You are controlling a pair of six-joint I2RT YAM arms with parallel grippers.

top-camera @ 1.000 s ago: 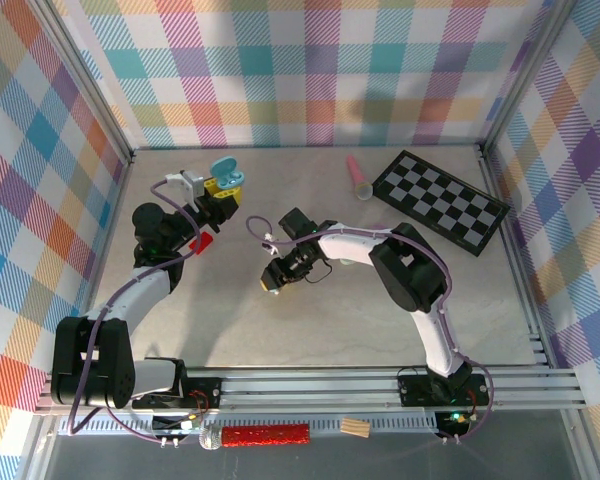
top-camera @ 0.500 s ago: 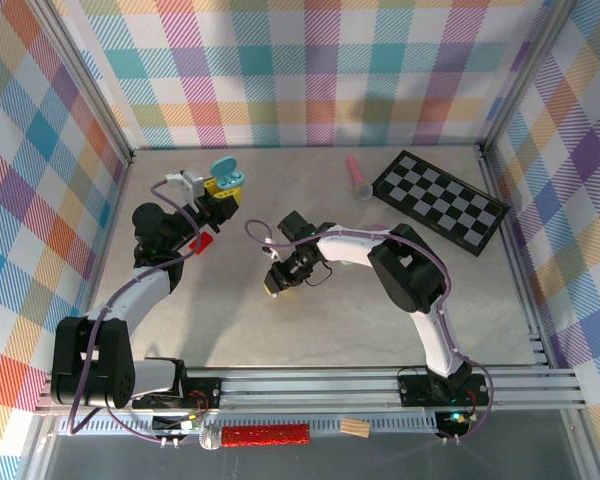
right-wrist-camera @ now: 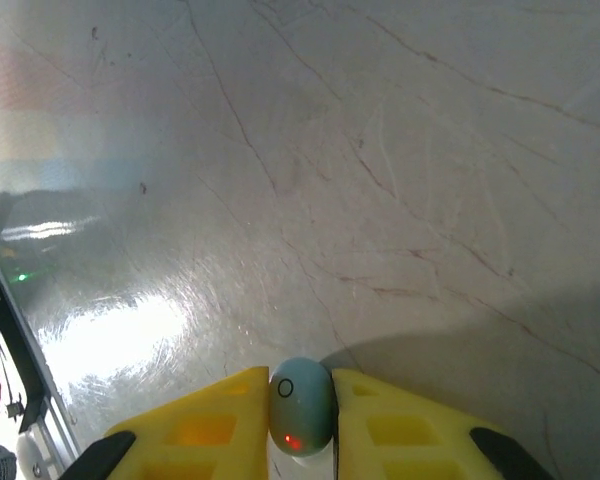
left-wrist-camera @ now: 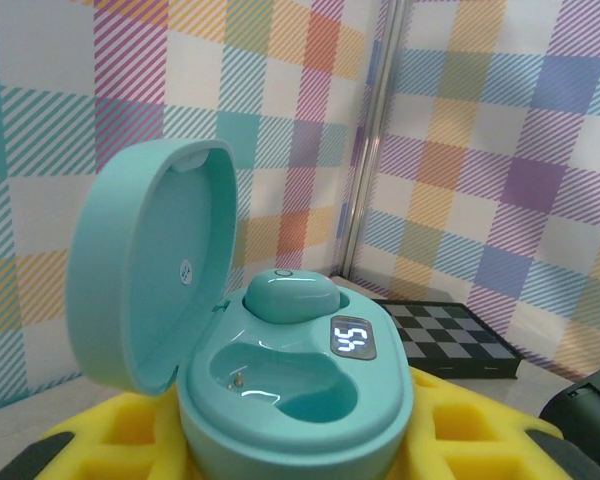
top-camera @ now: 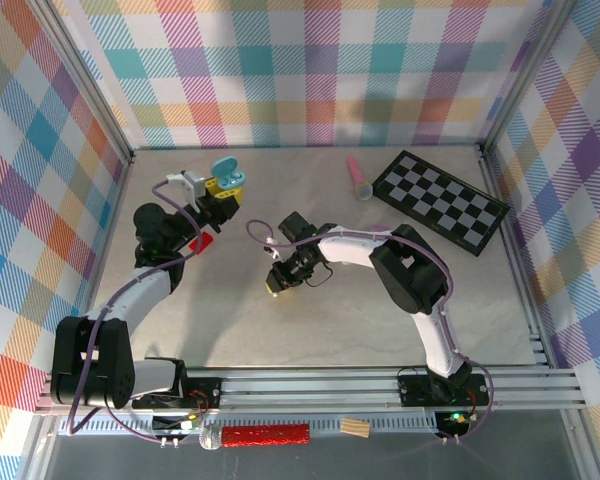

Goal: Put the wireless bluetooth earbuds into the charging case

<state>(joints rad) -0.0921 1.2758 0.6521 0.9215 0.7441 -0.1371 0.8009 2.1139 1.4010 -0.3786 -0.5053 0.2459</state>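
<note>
Slippage is the worry. The left gripper (top-camera: 220, 192) is clamped on the open mint oval plastic charging case (left-wrist-camera: 290, 400), one socket empty. The right gripper (top-camera: 277, 283) pinches a tiny mint plastic earbud (right-wrist-camera: 301, 405) close over the grey table (right-wrist-camera: 280, 150); the bud's rounded shell could squirt free in transfer.

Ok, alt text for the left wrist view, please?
An open mint charging case, held between yellow fingers, has one mint earbud seated in its far slot and the near slot empty. A checkerboard lies behind, before plaid walls.
</note>
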